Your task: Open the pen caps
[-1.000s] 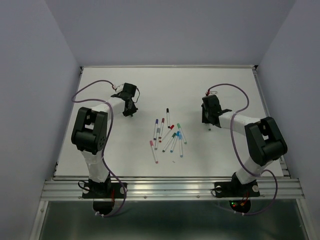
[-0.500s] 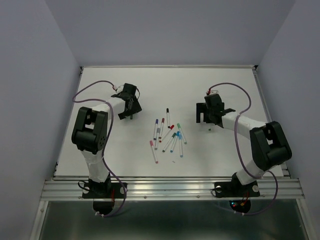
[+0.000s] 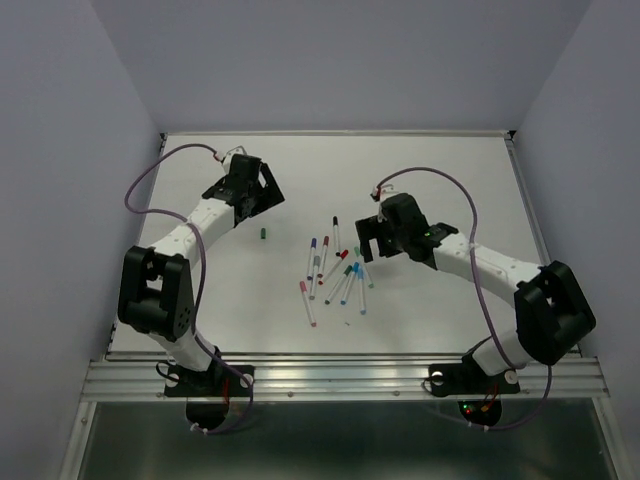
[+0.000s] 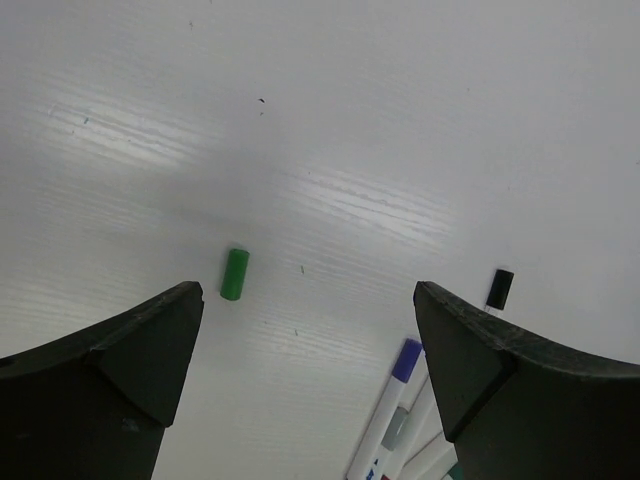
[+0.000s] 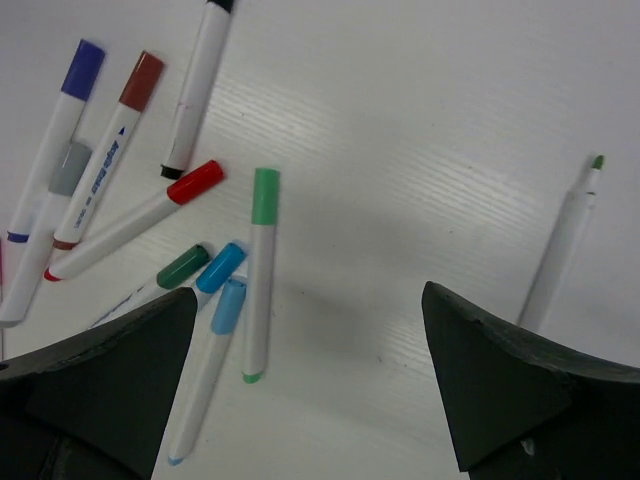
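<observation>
The pens [image 3: 347, 285] lay in a small pile in the middle of the worktop [image 3: 450, 170]. Most of them had their pen caps [image 5: 196, 182] on. One loose green cap [image 4: 234, 273] lay by itself, between the pile and the left edge. One open pen [image 5: 560, 250] with a bare green tip lay just beside the pile, on the side nearer the right edge.

The step in hand looked like picking the next pen to open. To do it well, I think the right end effector [image 5: 308, 300] should go for a pen on the outside of the pile, like the one with the light green cap [image 5: 265, 195], so it does not push the others around. It should come down with one finger on each side of the white part and pinch there, not on the cap. Then the other arm could take hold of the cap and pull straight along the pen, not sideways, so the pen does not slip out.

The right end effector hung over the pile, spread wide, holding nothing and touching nothing. The left end effector [image 4: 308, 310] was up over the left part of the worktop, well apart from the pile. Its fingers were spread wide too, and it was empty. The green cap lay below it, on the worktop, not touching either finger.
</observation>
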